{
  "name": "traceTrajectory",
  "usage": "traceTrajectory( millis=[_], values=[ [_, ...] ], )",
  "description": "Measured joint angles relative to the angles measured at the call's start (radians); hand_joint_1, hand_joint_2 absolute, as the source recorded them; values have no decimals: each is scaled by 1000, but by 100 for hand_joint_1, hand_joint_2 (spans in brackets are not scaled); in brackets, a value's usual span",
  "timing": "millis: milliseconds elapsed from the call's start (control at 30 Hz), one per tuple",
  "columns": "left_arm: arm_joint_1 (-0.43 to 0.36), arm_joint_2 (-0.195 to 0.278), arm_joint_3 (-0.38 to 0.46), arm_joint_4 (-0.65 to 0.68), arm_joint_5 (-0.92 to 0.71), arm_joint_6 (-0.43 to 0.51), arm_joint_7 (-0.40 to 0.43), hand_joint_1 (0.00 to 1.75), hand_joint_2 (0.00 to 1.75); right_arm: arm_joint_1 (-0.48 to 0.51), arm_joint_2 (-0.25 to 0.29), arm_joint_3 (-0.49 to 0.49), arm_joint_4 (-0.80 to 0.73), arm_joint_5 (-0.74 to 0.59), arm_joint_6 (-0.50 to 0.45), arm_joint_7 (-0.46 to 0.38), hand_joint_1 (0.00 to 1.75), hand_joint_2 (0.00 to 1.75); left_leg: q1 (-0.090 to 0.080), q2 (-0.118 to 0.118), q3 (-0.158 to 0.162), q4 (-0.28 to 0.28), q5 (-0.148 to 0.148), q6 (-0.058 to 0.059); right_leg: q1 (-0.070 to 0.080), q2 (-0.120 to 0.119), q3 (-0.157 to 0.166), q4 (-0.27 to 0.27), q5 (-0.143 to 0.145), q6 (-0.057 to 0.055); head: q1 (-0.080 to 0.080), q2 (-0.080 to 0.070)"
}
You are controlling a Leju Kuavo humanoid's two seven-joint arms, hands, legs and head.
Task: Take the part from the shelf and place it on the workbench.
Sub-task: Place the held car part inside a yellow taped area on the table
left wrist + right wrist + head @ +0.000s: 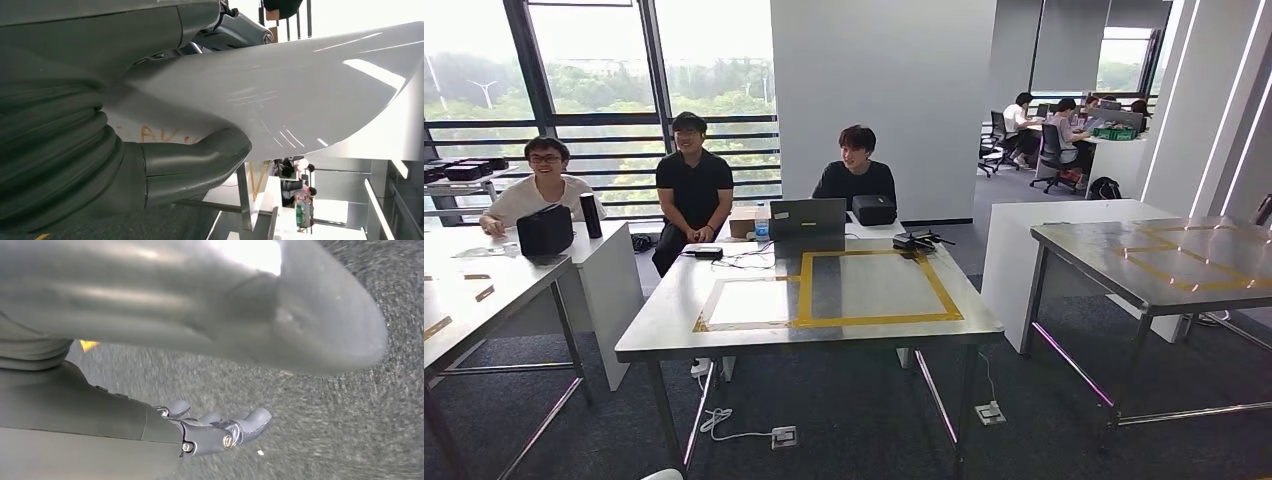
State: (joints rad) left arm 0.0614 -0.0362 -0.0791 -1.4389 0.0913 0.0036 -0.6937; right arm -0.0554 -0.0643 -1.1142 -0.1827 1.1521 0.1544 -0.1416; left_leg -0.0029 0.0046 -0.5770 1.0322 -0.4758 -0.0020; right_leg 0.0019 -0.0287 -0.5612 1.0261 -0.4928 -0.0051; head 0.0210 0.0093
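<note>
One white part [280, 95] held in left hand [195, 165]; right hand [215, 432] empty, fingers apart.

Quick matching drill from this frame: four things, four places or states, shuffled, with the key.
Things:
1. large white curved part
2. yellow tape rectangle
3. grey open laptop
4. right hand

Places or states:
A. far edge of the steel workbench
B. hangs over dark carpet, holding nothing
C. held by the left hand
D. marked on the workbench top

Pairs: 1-C, 2-D, 3-A, 4-B
</note>
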Motion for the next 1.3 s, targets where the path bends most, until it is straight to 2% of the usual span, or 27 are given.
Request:
traceTrajectory(
  millis=[200,433,1000,1300],
  values=[
    [-69,-27,-40,33,-51,-47,39,175,175,5,44,-47,1,-61,-31,71,0,0,0,0,0,0,0,0,0,0,0,0,0,0,0,0],
    [-118,-40,-81,30,-56,-66,52,175,175,16,60,-54,2,-24,-22,72,0,0,0,0,0,0,0,0,0,1,0,0,0,0,0,0],
    [-81,-38,-106,69,-56,-105,57,175,175,33,63,-63,2,-44,-31,70,0,0,0,0,-1,0,0,-1,0,2,0,0,0,0,0,0],
    [-82,-29,-99,49,-64,-29,73,175,175,27,62,-67,2,-34,-8,73,0,0,0,0,-1,0,0,-1,0,2,0,0,0,0,0,0]
  ],
)
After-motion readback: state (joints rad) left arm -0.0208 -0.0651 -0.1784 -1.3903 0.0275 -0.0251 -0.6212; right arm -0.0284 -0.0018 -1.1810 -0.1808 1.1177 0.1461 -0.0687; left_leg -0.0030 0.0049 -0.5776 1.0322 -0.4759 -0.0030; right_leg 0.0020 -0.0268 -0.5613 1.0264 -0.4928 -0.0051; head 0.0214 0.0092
